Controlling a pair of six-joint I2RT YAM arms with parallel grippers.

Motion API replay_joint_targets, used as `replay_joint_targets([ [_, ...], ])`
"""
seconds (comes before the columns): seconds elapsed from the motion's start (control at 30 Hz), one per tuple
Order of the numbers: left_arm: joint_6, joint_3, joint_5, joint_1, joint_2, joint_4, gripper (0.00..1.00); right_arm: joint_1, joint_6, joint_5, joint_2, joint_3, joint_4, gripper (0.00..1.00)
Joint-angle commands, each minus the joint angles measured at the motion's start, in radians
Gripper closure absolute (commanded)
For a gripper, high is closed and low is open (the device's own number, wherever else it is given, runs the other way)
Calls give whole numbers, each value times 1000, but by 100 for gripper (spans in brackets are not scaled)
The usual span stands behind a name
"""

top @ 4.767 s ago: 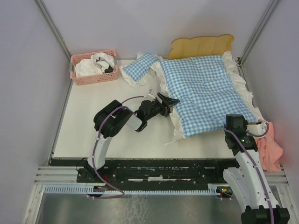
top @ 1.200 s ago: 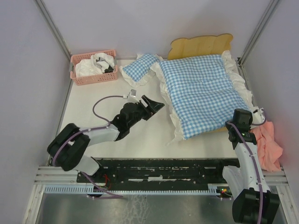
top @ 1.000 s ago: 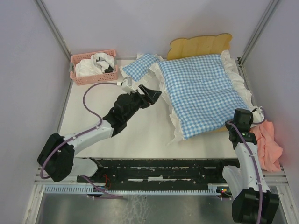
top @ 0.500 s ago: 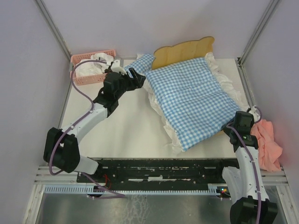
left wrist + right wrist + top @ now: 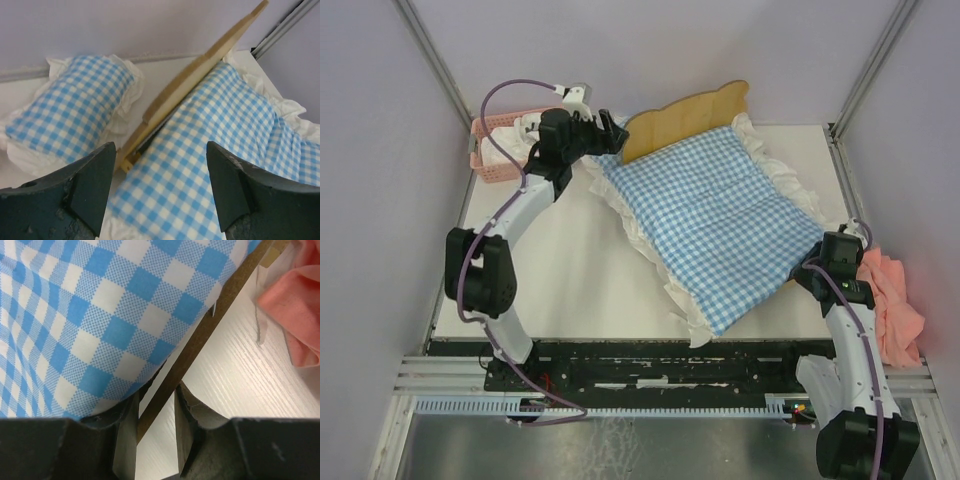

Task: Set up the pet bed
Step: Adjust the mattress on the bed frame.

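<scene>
White tabletop is crossed diagonally by the pet bed, headboard pointed at the pink basket, foot well apart from it. The left gripper is held wide beside the basket; the right gripper is clamped on the foot rail.

Left arm stretched far, left pincer spread wide; right pincer clamped on the pet bed.

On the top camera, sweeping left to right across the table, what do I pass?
In order: basket → left gripper → pet bed → right gripper → pink cloth.
</scene>
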Motion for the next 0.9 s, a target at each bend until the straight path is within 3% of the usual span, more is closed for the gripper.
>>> replay_joint_targets([
  [0.0,99,220,132,38,146,-43,21,29,-98,-196,15,80,5,98],
  [0.23,93,464,311,48,345,-33,34,28,-77,-213,49,91,23,97],
  [0.37,91,472,339,48,373,-8,49,29,-68,-209,64,109,32,98],
  [0.43,108,449,360,49,361,13,60,29,-72,-200,69,118,31,98],
  [0.5,121,410,383,47,331,35,79,30,-102,-163,75,152,-12,98],
  [0.6,149,347,372,49,259,47,96,28,-110,-114,72,174,-16,97],
  [0.87,186,196,348,48,75,56,97,28,-102,2,187,255,45,95],
])
